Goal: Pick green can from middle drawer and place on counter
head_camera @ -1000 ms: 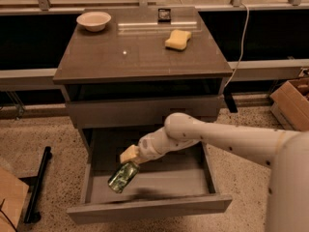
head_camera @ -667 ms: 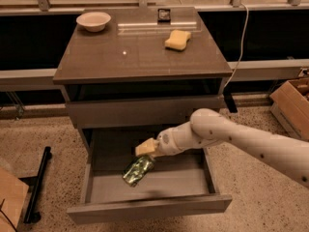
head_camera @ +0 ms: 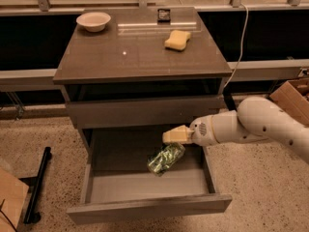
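The green can hangs tilted over the right part of the open middle drawer, above its pale floor. My gripper comes in from the right on a white arm and is shut on the can's upper end, with its cream fingers just above the can. The counter is the grey-brown top slab of the cabinet, above and behind the gripper.
A yellow sponge, a pale bowl and a small black object sit on the counter. The shut upper drawer front is behind the gripper. A cardboard box stands at right, a black stand at left.
The gripper has moved right and up inside the drawer. The green can has moved with it, from the drawer's left part to its right part.
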`<action>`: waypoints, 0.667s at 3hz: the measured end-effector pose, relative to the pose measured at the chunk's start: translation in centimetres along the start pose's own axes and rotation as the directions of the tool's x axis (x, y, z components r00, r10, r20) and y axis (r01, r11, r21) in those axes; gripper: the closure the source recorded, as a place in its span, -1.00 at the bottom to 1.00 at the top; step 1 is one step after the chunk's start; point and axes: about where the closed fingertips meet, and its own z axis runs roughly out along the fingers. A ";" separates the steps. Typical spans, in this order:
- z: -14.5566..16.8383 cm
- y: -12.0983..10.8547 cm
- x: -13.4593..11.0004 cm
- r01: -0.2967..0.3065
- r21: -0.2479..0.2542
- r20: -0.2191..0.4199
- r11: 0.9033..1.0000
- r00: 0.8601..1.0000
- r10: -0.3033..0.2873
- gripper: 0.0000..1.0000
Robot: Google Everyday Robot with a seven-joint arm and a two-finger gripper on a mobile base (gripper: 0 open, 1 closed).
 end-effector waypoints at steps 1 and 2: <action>-6.1 3.0 -4.2 0.102 0.103 0.058 0.990 0.992 -0.108 1.00; -10.7 5.4 -10.5 0.180 0.234 0.101 0.956 0.973 -0.208 1.00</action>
